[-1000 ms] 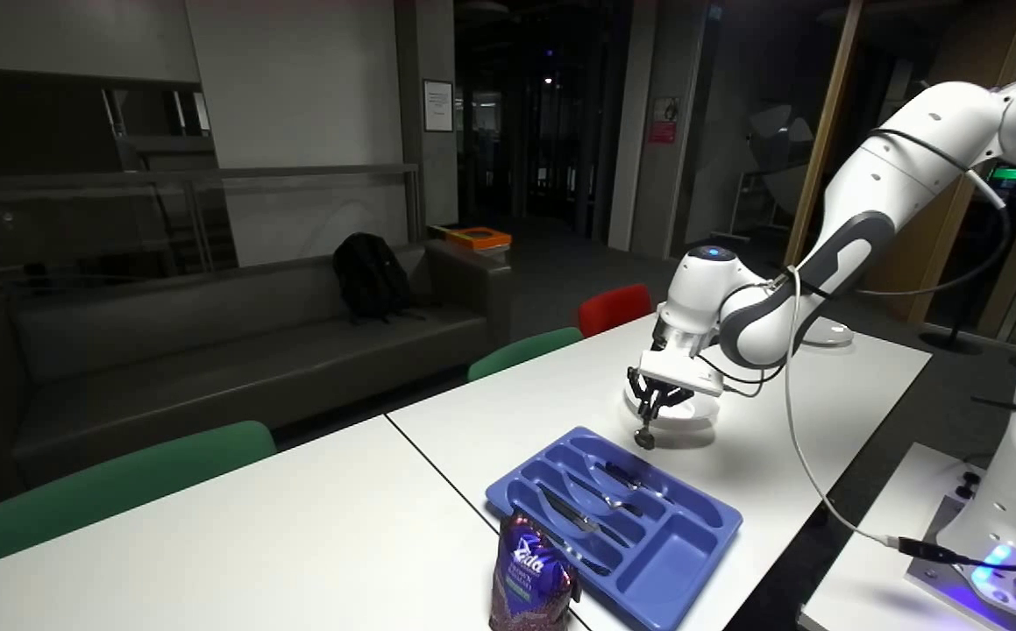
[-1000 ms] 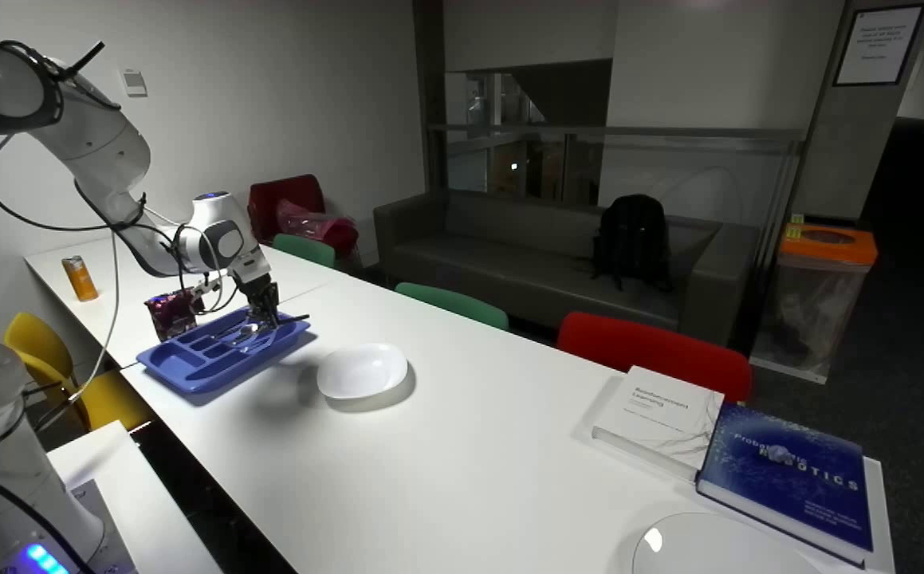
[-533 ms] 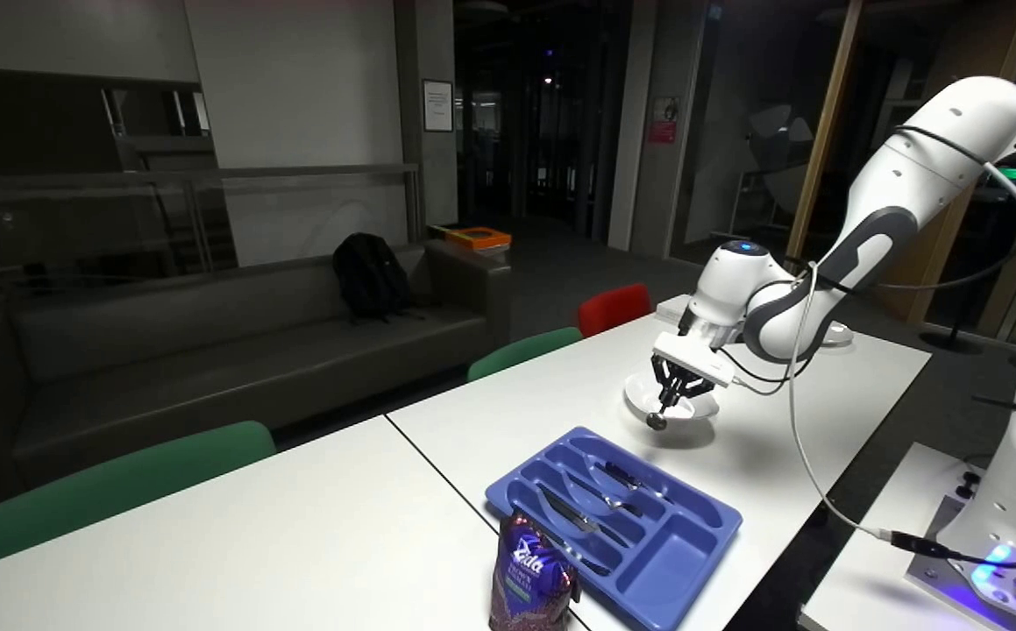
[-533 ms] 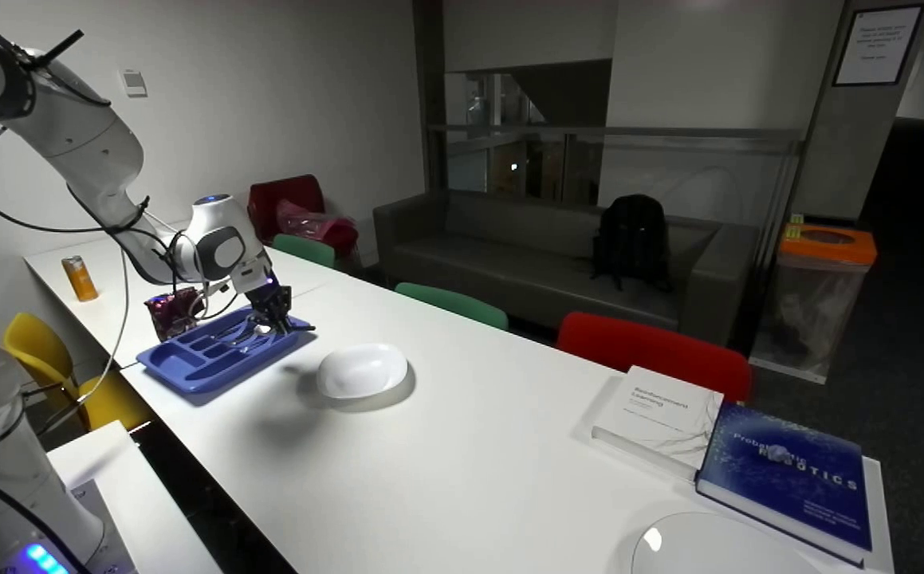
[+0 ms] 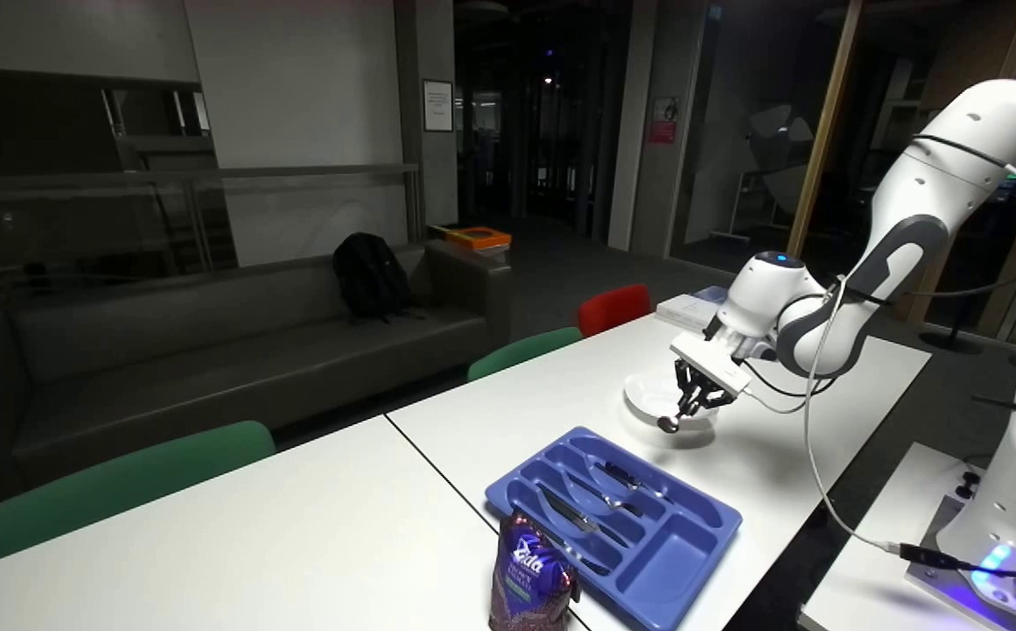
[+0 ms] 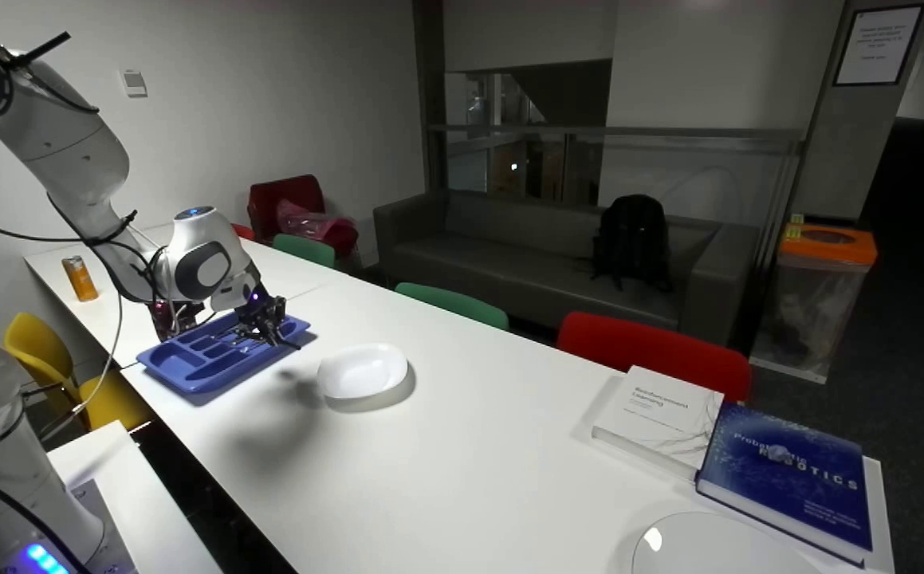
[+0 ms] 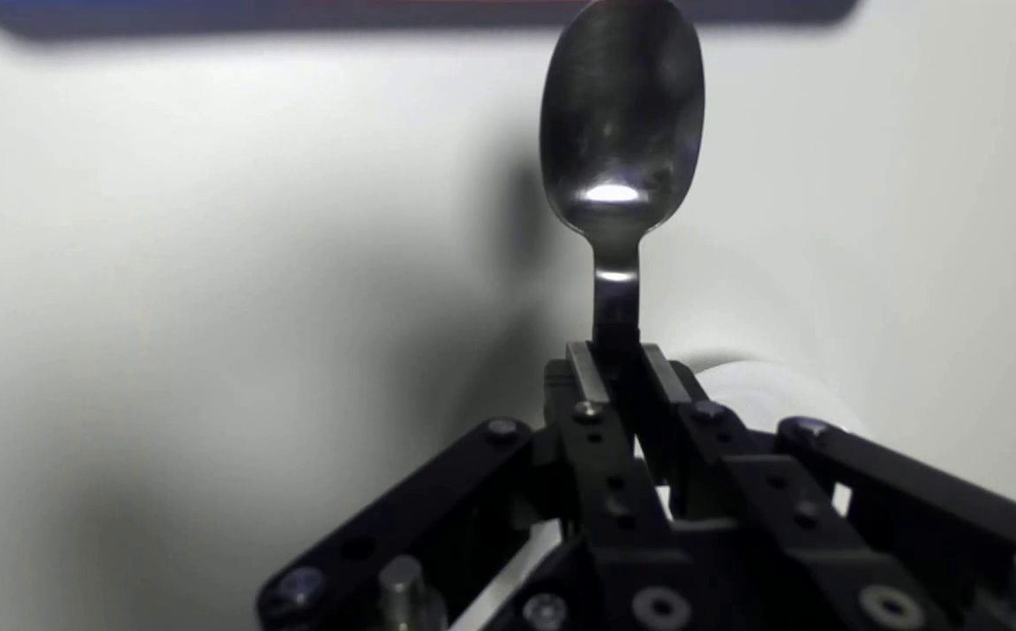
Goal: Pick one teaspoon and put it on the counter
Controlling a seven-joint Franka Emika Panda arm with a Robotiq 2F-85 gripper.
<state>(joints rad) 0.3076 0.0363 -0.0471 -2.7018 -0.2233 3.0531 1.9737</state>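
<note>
Jutting bowl-first from end effector (image 7: 618,361) clamped on its handle: teaspoon (image 7: 620,123), above counter (image 7: 166,219).

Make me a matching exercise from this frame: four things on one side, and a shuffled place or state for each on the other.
Things:
1. teaspoon
2. backpack
3. blue tray
4. blue book

Places and states:
A. lying on the counter, beside a white book
B. with cutlery in its compartments
C. gripped by the fingers, raised above the counter
D. on the sofa

Right pairs: 1-C, 2-D, 3-B, 4-A
</note>
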